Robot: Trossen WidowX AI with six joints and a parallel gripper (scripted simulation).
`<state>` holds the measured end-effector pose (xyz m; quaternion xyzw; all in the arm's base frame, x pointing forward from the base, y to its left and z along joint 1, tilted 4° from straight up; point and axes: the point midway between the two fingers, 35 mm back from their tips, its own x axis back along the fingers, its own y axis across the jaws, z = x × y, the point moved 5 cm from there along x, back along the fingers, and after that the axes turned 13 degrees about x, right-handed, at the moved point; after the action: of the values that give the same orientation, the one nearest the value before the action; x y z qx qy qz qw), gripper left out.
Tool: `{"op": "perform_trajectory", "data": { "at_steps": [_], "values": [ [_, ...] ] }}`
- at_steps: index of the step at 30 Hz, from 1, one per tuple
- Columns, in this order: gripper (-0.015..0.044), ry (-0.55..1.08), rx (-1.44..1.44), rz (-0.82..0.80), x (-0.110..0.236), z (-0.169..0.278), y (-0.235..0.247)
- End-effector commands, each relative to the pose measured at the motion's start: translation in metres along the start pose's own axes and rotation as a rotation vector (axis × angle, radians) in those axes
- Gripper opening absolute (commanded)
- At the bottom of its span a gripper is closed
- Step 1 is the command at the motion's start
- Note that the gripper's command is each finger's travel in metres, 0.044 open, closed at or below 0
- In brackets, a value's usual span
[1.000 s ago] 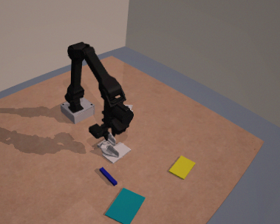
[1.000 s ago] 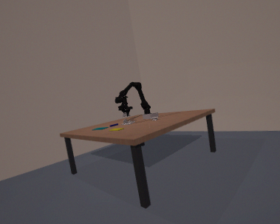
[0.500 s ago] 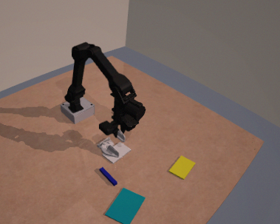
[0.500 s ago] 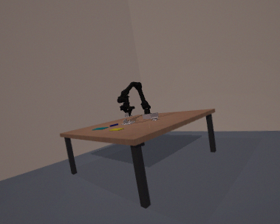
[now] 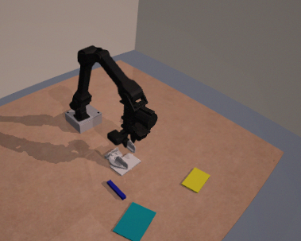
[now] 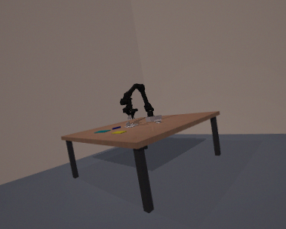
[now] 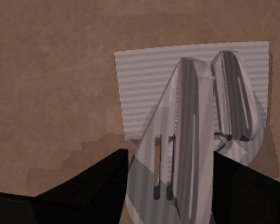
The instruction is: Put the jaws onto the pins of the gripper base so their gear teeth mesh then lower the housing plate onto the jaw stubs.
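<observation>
The gripper (image 5: 127, 142) (image 7: 170, 154) is shut on a grey pointed jaw (image 5: 131, 145) (image 7: 192, 115), tip outward, and holds it above the gripper base. The gripper base, with its ribbed light plate (image 5: 133, 161) (image 7: 142, 75), lies on the table. The other jaw (image 5: 120, 163) (image 7: 238, 95) is at the base, beside the held jaw in the wrist view. Pins and gear teeth are mostly hidden, so meshing cannot be told. A small pale piece (image 6: 158, 122), probably the housing plate, lies near the arm's foot and is mostly hidden behind the arm in the top view.
A dark blue bar (image 5: 116, 189) (image 6: 116, 128) lies in front of the base. A teal sheet (image 5: 135, 222) (image 6: 102, 131) lies farther forward, and a yellow sheet (image 5: 196, 180) (image 6: 119, 132) lies to the right in the top view. The arm's pale mounting block (image 5: 82, 120) stands behind.
</observation>
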<state>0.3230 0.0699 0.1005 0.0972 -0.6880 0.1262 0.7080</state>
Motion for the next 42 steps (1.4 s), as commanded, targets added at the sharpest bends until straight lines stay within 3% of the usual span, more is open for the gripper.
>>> {"op": "perform_trajectory", "data": {
  "at_steps": [1,23,42],
  "values": [
    [0.0134,0.002,-0.006,-0.004,0.000,0.000,0.001],
    [0.0134,0.002,-0.023,-0.004,0.000,0.000,0.000],
    [0.0134,0.002,-0.024,-0.004,-0.031,-0.001,0.000]
  ]
}}
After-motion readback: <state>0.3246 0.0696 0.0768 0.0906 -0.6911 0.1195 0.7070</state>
